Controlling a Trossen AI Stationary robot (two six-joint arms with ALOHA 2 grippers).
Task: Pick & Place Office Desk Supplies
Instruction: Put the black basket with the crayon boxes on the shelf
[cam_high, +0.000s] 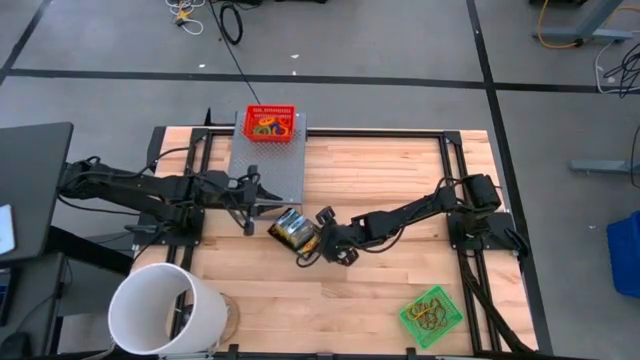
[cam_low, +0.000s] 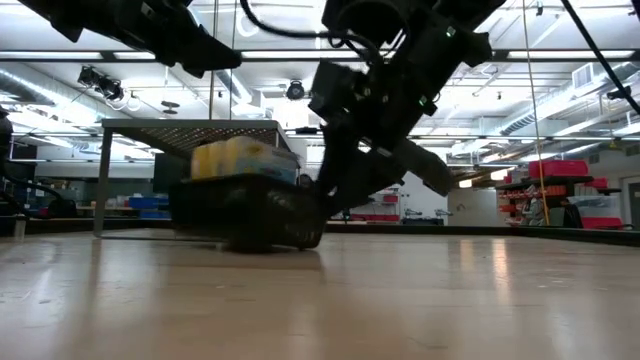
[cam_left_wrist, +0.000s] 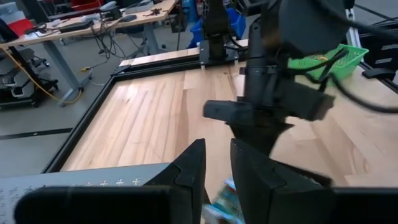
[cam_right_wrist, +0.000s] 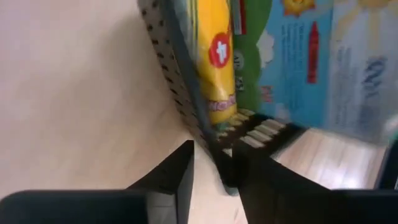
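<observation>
From above, we see a dark perforated basket (cam_high: 291, 232) of yellow-and-green crayon boxes (cam_high: 290, 226) near the middle of the pale wooden table (cam_high: 400, 180), just off the corner of a grey perforated metal platform (cam_high: 266, 170). The left arm reaches in from the left, its left gripper (cam_high: 254, 210) beside the platform's edge. The right arm stretches in low from the right, its right gripper (cam_high: 308, 250) at the basket's rim. A red plastic basket (cam_high: 272, 124) of rubber bands sits on the platform's far end, a green plastic basket (cam_high: 431, 313) of bands lies near the table's front right, and a large white bucket (cam_high: 165, 312) stands front left.

At table height, the dark basket (cam_low: 250, 215) rests on the wood with the yellow boxes (cam_low: 235, 158) above its rim.

The left wrist view shows the left fingers (cam_left_wrist: 189, 171) narrowly parted, nothing between them.

The right wrist view shows the right fingers (cam_right_wrist: 177, 168) straddling the basket's perforated wall (cam_right_wrist: 180, 93), not visibly clamped. One yellow box (cam_right_wrist: 217, 59) bears a "4" in a red circle.
</observation>
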